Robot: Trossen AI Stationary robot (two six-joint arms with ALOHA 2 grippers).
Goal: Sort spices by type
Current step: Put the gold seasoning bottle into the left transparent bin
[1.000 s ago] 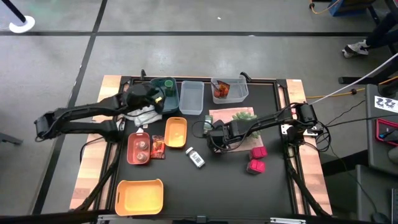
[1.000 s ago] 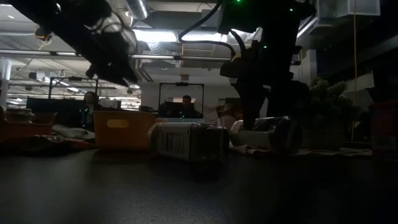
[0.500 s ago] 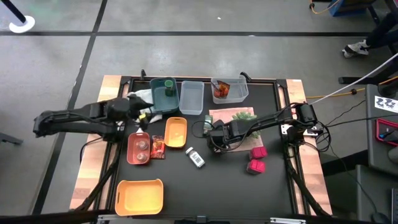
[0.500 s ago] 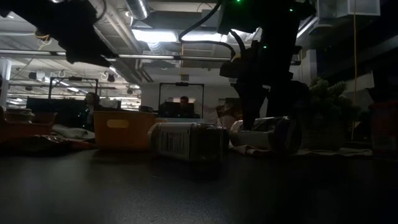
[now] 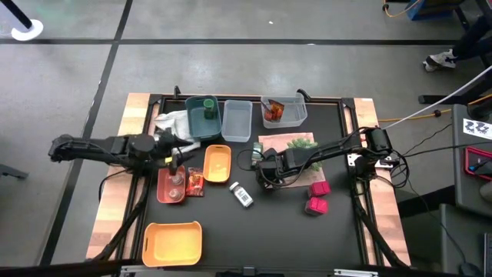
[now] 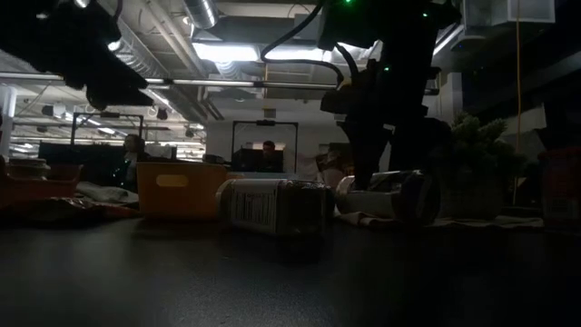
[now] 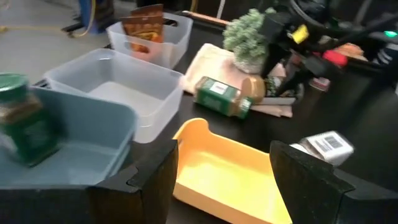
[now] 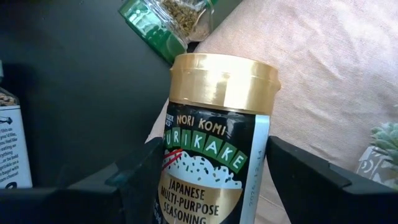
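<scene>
The left claw [image 5: 175,156] had pulled back from the teal bin [image 5: 201,128], now open and empty above the red tray [image 5: 163,190]. The right claw [image 5: 267,167] straddled a furikake jar [image 8: 214,149] on the pink cloth [image 8: 323,81], grip uncertain; a green-lidded jar [image 7: 30,127] stood in the teal bin.

Dark jointed arms, seemingly black-cabled.

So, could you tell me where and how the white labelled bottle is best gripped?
Grip the white bottle across the middle of its body, coming straight down from above: it lies on its side on the bare table, with both long sides free.
</scene>
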